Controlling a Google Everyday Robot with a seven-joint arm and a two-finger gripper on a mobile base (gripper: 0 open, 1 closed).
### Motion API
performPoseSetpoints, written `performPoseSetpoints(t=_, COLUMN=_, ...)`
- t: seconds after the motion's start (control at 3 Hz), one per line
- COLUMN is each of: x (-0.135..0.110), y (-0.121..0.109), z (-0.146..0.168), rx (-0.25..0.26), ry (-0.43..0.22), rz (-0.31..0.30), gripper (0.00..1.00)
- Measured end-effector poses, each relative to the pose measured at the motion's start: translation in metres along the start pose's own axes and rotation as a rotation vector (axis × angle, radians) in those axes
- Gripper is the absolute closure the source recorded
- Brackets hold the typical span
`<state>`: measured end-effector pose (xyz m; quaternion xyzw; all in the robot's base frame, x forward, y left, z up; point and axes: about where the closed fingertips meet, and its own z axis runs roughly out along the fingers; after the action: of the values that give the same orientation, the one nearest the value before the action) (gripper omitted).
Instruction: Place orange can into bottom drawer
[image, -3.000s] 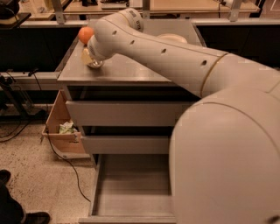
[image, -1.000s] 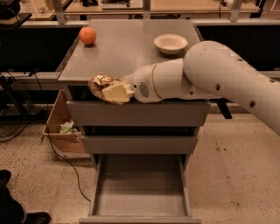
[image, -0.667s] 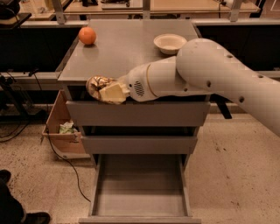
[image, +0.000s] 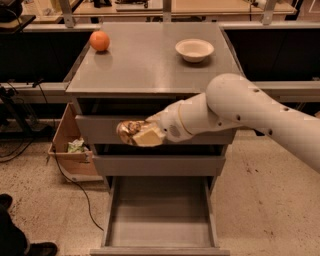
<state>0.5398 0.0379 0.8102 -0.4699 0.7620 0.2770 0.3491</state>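
Cabinet top, flat and grey, carries an orange fruit at 10 o'clock and a pale bowl at 2 o'clock. In front of the upper drawer fronts, the gripper is clamped around the orange can, held in the air. At 6 o'clock from it the bottom drawer stands pulled out over speckled floor. A cardboard box sits at 9 o'clock.

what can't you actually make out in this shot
Camera view:
- orange can: mostly covered by the gripper clamping it before the upper drawers.
- bottom drawer: front face cut off by the lower edge.
- arm: base beyond the right edge.
- upper drawers' insides: shut fronts hide them.
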Motion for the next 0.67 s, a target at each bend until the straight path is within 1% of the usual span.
performPoseSetpoints(t=0.33, x=0.039, y=-0.010, z=0.002, rx=-0.031, ry=0.017, rz=-0.040, gripper=1.00)
performPoseSetpoints(t=0.67, x=0.081, y=-0.024, z=0.003, rx=-0.068, ry=0.015, rz=-0.053, gripper=1.00)
